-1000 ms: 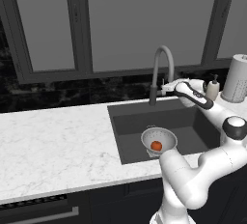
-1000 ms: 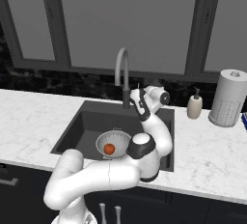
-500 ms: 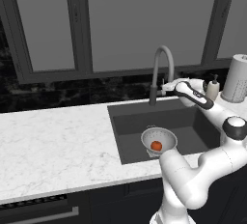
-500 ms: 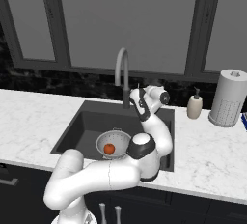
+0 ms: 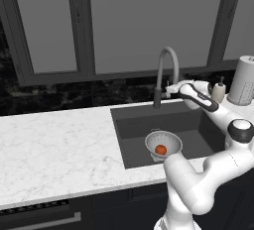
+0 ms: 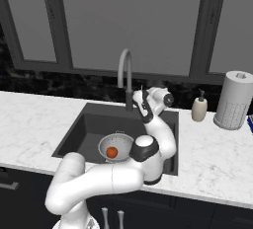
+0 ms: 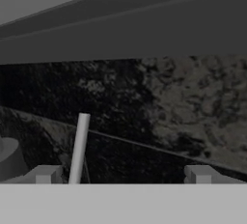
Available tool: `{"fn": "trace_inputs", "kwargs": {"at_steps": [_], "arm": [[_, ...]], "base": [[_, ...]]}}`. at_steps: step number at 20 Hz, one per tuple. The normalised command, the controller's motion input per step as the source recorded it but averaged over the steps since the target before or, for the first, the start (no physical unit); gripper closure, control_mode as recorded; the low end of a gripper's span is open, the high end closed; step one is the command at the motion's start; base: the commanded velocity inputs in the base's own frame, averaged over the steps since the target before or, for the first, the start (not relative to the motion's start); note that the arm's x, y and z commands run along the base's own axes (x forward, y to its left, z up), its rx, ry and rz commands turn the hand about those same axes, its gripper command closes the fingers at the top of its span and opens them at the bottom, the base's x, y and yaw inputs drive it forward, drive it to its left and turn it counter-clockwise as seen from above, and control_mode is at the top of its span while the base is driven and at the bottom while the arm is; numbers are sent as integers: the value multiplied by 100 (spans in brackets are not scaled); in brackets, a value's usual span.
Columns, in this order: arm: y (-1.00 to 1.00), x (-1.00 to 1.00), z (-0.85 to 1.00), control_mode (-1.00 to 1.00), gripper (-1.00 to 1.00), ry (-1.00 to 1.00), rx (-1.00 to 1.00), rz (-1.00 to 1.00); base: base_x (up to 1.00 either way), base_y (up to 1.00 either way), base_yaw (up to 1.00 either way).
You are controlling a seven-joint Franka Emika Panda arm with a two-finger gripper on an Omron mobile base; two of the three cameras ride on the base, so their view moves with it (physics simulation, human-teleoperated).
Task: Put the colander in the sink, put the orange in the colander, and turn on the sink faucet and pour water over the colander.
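The silver colander (image 5: 162, 143) (image 6: 116, 146) stands in the dark sink (image 5: 131, 127) (image 6: 81, 129) with the orange (image 5: 160, 149) (image 6: 112, 152) inside it. Behind the basin rises the gooseneck sink faucet (image 5: 167, 60) (image 6: 125, 70). My gripper (image 5: 171, 87) (image 6: 138, 95) (image 7: 123, 175) is open, level with the faucet's lower stem on its right side. In the hand view the thin pale lever (image 7: 79, 147) stands between my fingertips (image 7: 46, 174), close to the left one and apart from it. Water is out of view.
A beige soap dispenser (image 5: 218, 90) (image 6: 199, 109) and a paper towel roll (image 5: 243, 80) (image 6: 232, 100) stand on the counter right of the sink. White marble counter (image 5: 54, 149) spreads to the left. Dark windows and a black backsplash (image 7: 159, 102) close off the back.
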Motion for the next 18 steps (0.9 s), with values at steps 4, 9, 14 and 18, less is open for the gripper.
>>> {"fn": "trace_inputs", "kwargs": {"at_steps": [4,9,14,18], "arm": [[-35,43,0,-100,-100,3,0,-6],[-66,47,0,-100,-100,8,0,-10],[-72,36,0,-100,-100,9,0,-9],[-89,18,0,-100,-100,9,0,-9]], "base": [[0,0,0],[0,0,0],[0,0,0],[0,0,0]]}}
